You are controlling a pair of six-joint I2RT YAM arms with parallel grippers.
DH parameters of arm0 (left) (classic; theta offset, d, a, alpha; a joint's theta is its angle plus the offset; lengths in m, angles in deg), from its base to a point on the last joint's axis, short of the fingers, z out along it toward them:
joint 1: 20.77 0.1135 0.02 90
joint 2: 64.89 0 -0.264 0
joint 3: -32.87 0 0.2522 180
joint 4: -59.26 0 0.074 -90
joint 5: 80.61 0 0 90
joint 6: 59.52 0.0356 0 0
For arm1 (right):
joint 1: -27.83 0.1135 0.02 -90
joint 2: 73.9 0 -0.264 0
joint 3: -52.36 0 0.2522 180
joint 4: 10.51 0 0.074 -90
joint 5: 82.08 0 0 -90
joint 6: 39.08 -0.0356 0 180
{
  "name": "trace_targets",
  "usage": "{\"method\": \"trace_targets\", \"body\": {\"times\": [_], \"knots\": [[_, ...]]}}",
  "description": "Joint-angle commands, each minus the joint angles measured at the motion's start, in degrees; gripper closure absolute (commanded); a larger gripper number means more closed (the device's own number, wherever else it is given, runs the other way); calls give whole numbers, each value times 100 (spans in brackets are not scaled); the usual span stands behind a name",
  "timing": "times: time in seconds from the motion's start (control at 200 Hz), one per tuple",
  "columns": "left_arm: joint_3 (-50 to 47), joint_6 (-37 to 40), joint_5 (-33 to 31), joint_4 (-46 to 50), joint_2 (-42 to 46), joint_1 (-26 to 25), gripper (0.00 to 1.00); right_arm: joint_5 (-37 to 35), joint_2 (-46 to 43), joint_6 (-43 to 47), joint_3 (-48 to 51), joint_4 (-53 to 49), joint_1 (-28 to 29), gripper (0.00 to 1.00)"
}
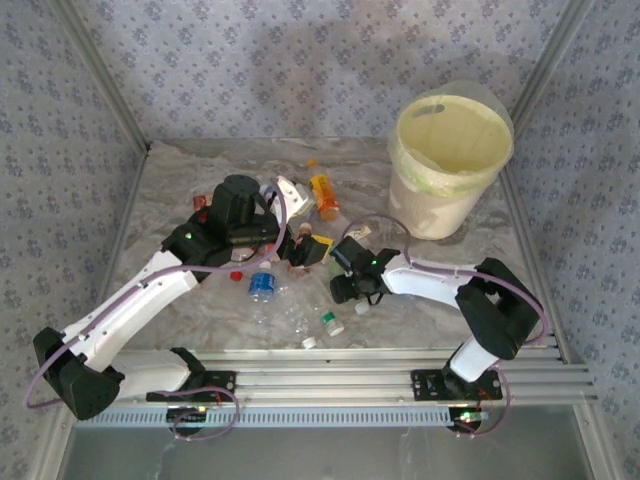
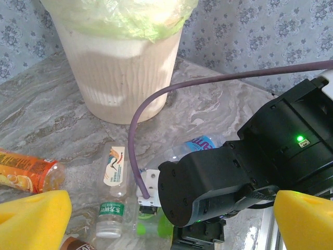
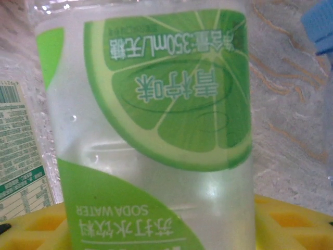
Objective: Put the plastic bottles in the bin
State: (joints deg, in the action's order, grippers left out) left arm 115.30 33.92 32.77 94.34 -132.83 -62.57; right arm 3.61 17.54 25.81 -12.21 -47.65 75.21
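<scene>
A clear bottle with a lime-green soda-water label point(image 3: 156, 130) lies between the yellow fingers point(image 3: 294, 224) of my right gripper point(image 3: 156, 232), which are closing on it. That gripper point(image 1: 345, 288) is low over the table's middle. My left gripper point(image 1: 305, 252) hovers well above it, open, with its yellow pads point(image 2: 34, 219) far apart and the right arm's black wrist point(image 2: 223, 177) between them. Other bottles lie around: an orange one point(image 1: 324, 196), a blue-labelled one point(image 1: 262, 285), a clear green-labelled one point(image 2: 112, 203). The white bin point(image 1: 450, 165) with its pale green bag stands at the back right.
More clear bottles point(image 1: 298, 320) lie near the front rail point(image 1: 330, 375). A purple cable point(image 2: 156, 94) arcs across the left wrist view. Patterned walls close in the table on three sides.
</scene>
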Motion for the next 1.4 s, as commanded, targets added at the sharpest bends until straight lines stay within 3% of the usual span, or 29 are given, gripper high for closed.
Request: {"method": "trace_targets", "body": {"times": [0.0, 0.44, 0.869, 1.169, 1.394], "knots": [[212, -27, 122, 23, 27, -59, 0, -153, -158, 181, -86, 10, 19, 38], [41, -160, 88, -269, 233, -72, 0, 79, -1844, 322, 269, -452, -182, 43], [-432, -917, 466, -1290, 472, -73, 0, 790, -3605, 578, -347, -1036, -1167, 43], [-831, -1455, 722, -2139, 720, 73, 0, 906, -3629, 1026, -1620, -1369, -2050, 43], [-890, -1621, 994, -2360, 739, 209, 0, 934, -3024, 1430, -2903, -1519, -2779, 43]]}}
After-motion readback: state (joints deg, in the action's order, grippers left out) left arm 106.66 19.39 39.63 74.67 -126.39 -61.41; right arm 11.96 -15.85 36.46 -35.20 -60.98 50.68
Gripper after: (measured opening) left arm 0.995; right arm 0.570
